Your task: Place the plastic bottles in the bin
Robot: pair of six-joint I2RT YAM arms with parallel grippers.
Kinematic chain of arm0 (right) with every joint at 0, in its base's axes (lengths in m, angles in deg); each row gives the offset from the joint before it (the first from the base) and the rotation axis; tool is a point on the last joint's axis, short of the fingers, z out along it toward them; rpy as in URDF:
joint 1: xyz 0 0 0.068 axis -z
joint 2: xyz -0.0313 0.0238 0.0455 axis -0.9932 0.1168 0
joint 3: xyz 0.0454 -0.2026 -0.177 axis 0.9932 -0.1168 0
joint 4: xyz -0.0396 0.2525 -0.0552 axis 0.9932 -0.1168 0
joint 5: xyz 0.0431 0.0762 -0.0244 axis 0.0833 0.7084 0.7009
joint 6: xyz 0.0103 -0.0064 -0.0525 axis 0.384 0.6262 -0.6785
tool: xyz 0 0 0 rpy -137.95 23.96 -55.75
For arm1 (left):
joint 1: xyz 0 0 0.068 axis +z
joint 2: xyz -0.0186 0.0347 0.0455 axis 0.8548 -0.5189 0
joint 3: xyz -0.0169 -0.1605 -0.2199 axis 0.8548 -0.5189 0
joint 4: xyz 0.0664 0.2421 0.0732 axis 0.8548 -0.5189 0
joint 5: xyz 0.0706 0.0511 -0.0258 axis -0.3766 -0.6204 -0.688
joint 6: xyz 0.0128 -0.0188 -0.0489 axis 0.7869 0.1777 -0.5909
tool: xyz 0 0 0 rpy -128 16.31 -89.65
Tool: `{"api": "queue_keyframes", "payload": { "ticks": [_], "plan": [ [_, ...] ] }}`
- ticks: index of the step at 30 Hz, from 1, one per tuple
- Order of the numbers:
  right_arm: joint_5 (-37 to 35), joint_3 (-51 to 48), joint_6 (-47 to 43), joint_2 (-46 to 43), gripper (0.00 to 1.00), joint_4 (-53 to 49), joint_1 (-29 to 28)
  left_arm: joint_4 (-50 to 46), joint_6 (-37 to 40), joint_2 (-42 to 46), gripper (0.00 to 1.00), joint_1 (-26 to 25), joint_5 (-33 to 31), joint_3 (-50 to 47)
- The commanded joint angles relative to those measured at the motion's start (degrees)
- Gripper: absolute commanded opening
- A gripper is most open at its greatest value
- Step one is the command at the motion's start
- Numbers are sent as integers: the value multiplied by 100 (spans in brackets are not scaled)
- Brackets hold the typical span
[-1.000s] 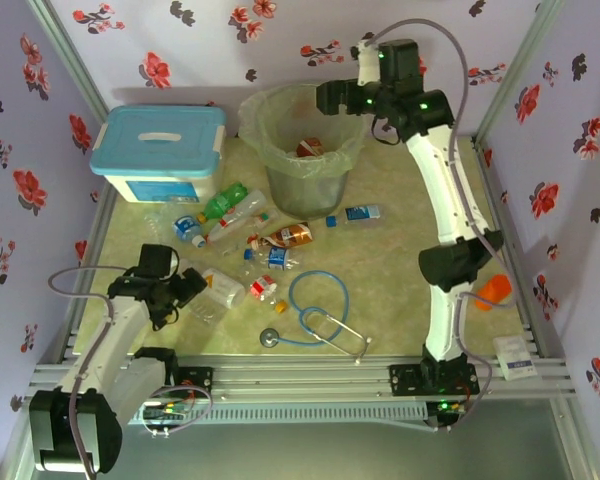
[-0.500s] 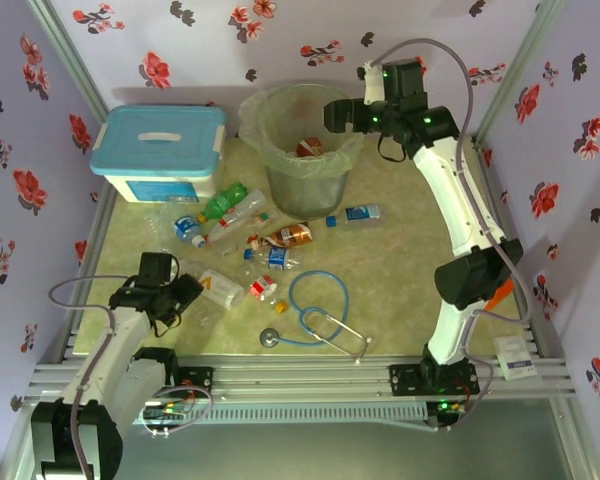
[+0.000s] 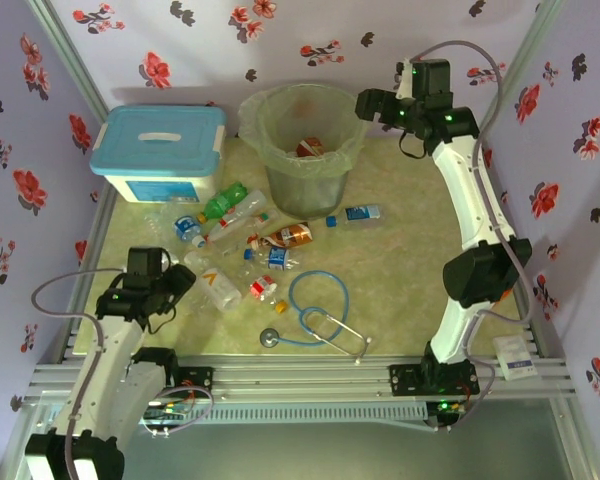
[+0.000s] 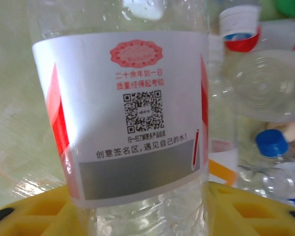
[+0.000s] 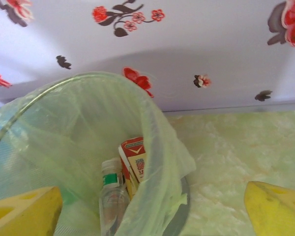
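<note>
At the far left of the desk (image 3: 400, 270) sits a white box with a light-blue lid (image 3: 160, 150). Nearer the front edge, the left tool (image 3: 178, 288) reaches to a clear bottle (image 3: 215, 285) with a white label, lying on its side. Seen from the left wrist, that bottle (image 4: 132, 118) stands close up between the yellow pads (image 4: 29, 211), its label printed with red characters and a square code. Whether the pads press on it or merely flank it cannot be told.

To the right, loose bottles lie scattered mid-desk, among them a green bottle (image 3: 223, 200), an orange-labelled bottle (image 3: 292, 235) and a blue-labelled bottle (image 3: 355, 213) near the bin's foot. A blue-tubed stethoscope (image 3: 315, 310) lies coiled toward the front edge.

The bin (image 3: 280, 170) stands at the far centre, close to the flowered wall. From the right wrist, its clear bag liner (image 5: 54, 128) holds a red-and-white carton (image 5: 133, 160) and a small capped bottle (image 5: 110, 196), the two touching. The right tool (image 3: 365, 103) hangs just right of the bin's rim, its yellow fingers (image 5: 24, 209) spread wide apart with nothing between them.
</note>
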Motion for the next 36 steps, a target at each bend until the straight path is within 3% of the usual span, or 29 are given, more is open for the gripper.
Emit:
{"api": "queue_keyframes", "payload": {
  "ticks": [1, 8, 19, 27, 32, 36],
  "plan": [
    [486, 89, 441, 396, 90, 162, 2, -262, 228, 66, 55, 51, -195, 677],
    [958, -84, 770, 662, 73, 373, -8, 469, 705, -686, 51, -17, 106, 1901],
    [1072, -561, 742, 524, 42, 347, -108, 1947, 1413, -3070, 49, -942, 69, 4601],
    [1161, -899, 716, 291, 35, 391, -199, 2598, 1941, -4730, 51, -1515, -397, 6555],
    [1121, -1065, 737, 94, 35, 400, -338, 2113, 2534, -5806, 51, -1856, -346, 8040],
    [910, -1174, 742, -59, 35, 483, -423, 738, 2859, -6884, 51, -2062, -104, 9663]
  ]
}}
